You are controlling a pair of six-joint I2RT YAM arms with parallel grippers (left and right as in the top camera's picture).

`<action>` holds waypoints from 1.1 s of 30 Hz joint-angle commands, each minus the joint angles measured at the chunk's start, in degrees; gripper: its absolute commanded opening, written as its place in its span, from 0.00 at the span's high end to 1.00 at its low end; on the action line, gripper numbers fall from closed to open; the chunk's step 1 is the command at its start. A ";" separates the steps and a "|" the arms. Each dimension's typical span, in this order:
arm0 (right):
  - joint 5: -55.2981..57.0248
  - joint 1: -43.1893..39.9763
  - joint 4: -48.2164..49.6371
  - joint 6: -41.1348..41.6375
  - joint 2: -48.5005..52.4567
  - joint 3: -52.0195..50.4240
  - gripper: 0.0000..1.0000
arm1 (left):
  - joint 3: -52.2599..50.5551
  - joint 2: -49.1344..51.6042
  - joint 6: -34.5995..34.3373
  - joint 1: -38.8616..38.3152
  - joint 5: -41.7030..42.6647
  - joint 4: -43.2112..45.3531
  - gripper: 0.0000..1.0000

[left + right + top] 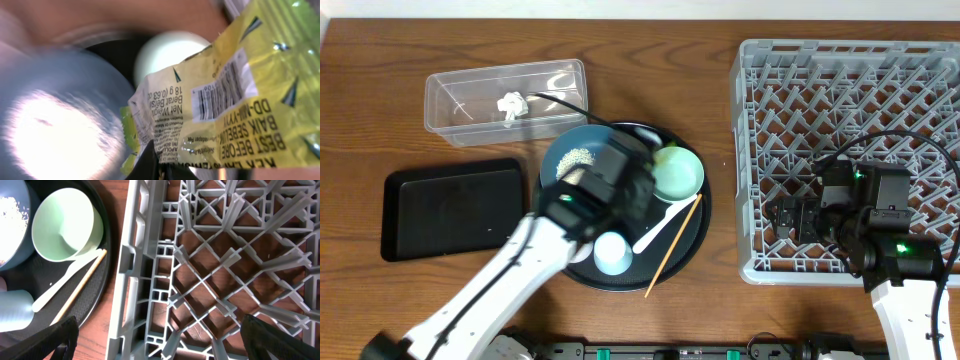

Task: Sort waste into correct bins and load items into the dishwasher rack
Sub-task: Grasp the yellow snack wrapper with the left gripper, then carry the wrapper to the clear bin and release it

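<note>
My left gripper is shut on the yellow-green printed wrapper, which shows as a small yellow-green bit over the round tray. The dark-blue dish holds rice. The mint-green bowl, white spoon, chopstick and pale-blue cup lie on the tray. The tissue wad lies in the clear tub. My right gripper is open and empty over the grey rack. The white cup shows behind the wrapper in my left wrist view.
The shallow black tray lies at the left. The large round black tray sits mid-table under my left arm. In the right wrist view the rack's left wall stands beside the bowl, spoon and chopstick.
</note>
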 commanded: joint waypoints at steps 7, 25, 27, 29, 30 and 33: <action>-0.46 0.79 -0.28 0.44 -0.09 0.96 0.01 | 1.16 1.11 -0.26 20.68 -6.43 16.59 0.94; -1.97 0.79 -0.24 1.42 -0.09 0.96 0.01 | 1.16 19.10 -0.24 31.47 -4.39 38.03 0.56; -3.65 0.79 0.00 1.40 -0.09 0.96 0.02 | 1.16 17.51 -0.24 31.47 -4.26 36.54 0.54; -7.52 0.79 0.59 0.39 -0.09 1.07 0.19 | 1.16 14.82 -0.26 31.47 -3.61 32.76 0.54; -9.68 0.81 0.90 -0.13 -0.11 1.25 0.25 | 1.16 13.22 -0.26 31.47 -2.56 30.05 0.54; -12.87 1.53 1.86 -0.07 -0.09 2.40 0.23 | 1.16 7.61 -0.33 31.47 2.08 17.84 0.50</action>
